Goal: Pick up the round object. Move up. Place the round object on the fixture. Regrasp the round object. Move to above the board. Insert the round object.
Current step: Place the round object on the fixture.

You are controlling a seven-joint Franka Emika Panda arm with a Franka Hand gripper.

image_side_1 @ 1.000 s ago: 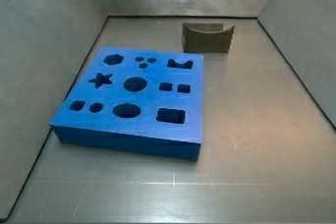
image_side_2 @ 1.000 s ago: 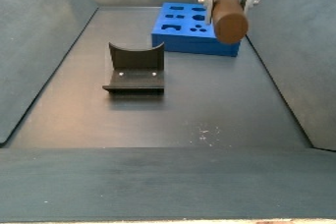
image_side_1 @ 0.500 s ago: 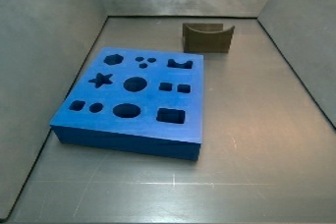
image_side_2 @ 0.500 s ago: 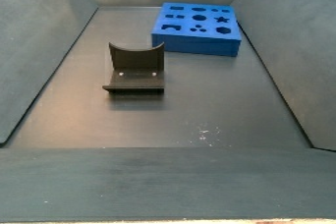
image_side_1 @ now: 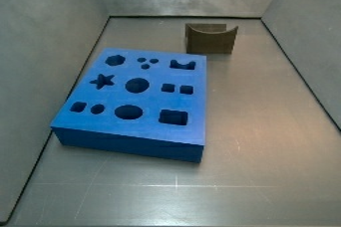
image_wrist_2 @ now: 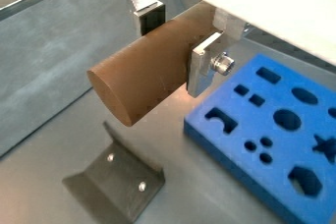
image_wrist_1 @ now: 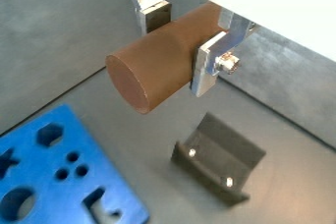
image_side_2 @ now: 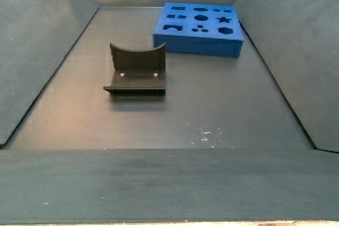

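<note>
In both wrist views my gripper (image_wrist_1: pixel 182 33) (image_wrist_2: pixel 176 43) is shut on the round object (image_wrist_1: pixel 155 61) (image_wrist_2: pixel 138 76), a brown wooden cylinder held crosswise between the silver fingers, high above the floor. The dark fixture (image_wrist_1: pixel 218 157) (image_wrist_2: pixel 118 179) with its curved notch lies on the floor below. The blue board (image_wrist_2: pixel 269 130) (image_wrist_1: pixel 59 174) with dark cut-out holes lies beside it. Both side views show the board (image_side_1: pixel 134 97) (image_side_2: pixel 200 28) and the fixture (image_side_1: pixel 210 38) (image_side_2: pixel 134 69), but neither the gripper nor the round object.
Grey walls (image_side_1: pixel 54 32) (image_side_2: pixel 34 52) close in the dark floor on the sides and at the back.
The gripper with the round object has risen out of the top of the side view; it showed there 1.0 s ago and only its lower end 0.5 s ago.
</note>
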